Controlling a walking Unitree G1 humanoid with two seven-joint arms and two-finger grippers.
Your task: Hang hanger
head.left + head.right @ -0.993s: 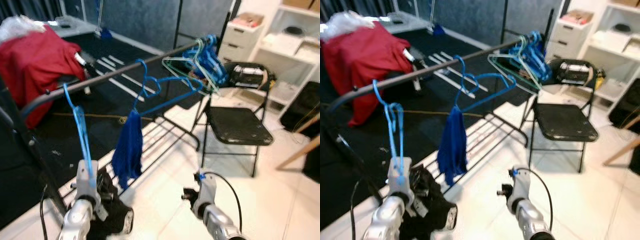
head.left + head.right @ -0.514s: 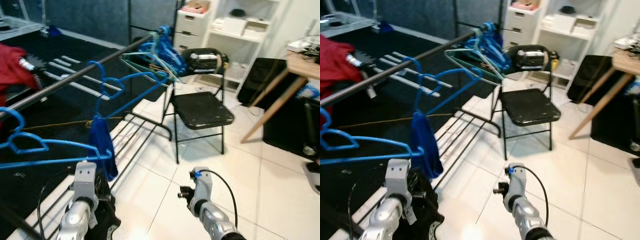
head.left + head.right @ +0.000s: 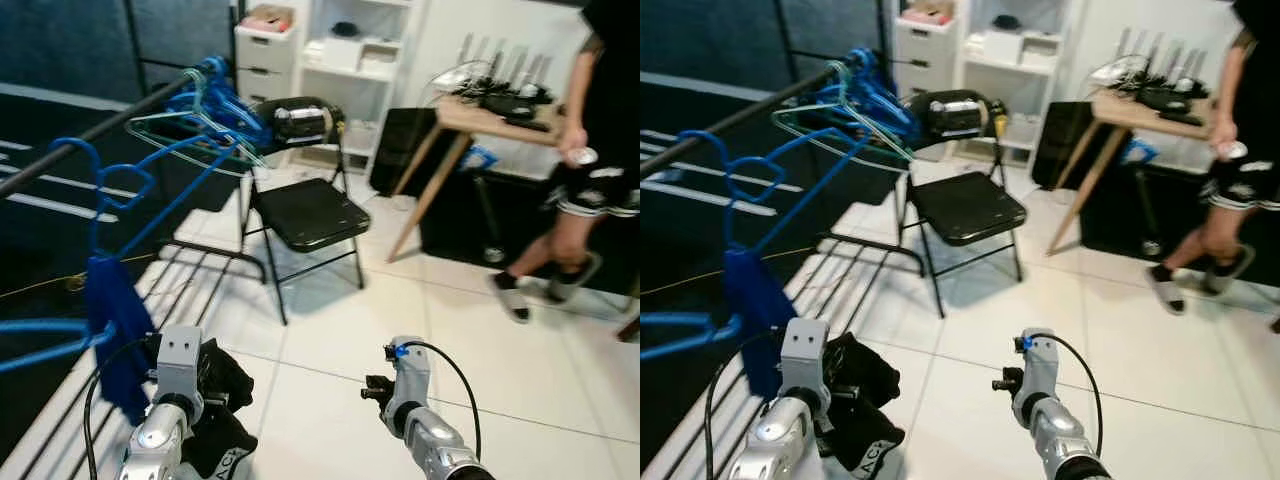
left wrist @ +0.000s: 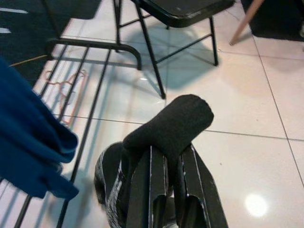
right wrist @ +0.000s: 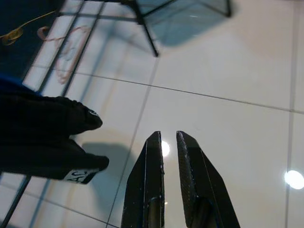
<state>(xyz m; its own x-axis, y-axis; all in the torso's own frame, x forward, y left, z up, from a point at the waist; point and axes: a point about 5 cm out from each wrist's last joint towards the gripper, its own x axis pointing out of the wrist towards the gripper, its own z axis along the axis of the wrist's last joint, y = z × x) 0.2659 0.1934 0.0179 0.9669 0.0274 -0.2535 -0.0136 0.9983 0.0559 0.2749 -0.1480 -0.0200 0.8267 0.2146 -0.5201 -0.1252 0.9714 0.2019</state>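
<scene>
In the left eye view, a dark clothes rail (image 3: 95,140) runs from the near left toward the far middle, carrying a blue hanger (image 3: 130,190) with a blue cloth (image 3: 118,335) drooping from its low end, and farther along a bunch of blue and pale green hangers (image 3: 210,110). Another blue hanger (image 3: 45,340) juts in from the near left edge, just beside the left arm. A black folding chair (image 3: 305,215) stands right of the rail with a dark bag (image 3: 300,118) on it, white shelves (image 3: 350,60) are behind it, and a wooden bench (image 3: 500,115) with a person (image 3: 590,170) standing beside it is at the far right. The left pincer (image 3: 215,405) sits low at the near left around a black garment (image 3: 225,440); the right pincer (image 3: 378,388) hangs over the white floor tiles (image 3: 330,350), its fingers too small here to judge. In the left wrist view, the left pincer's fingers (image 4: 156,185) are clamped on a roll of the black garment, with the blue cloth close beside and the rail's base bars (image 4: 92,47) on the floor beyond. In the right wrist view, the right pincer (image 5: 169,140) has its fingers drawn close with only a slim gap, holding nothing, above the tiles, the black garment off to one side.
</scene>
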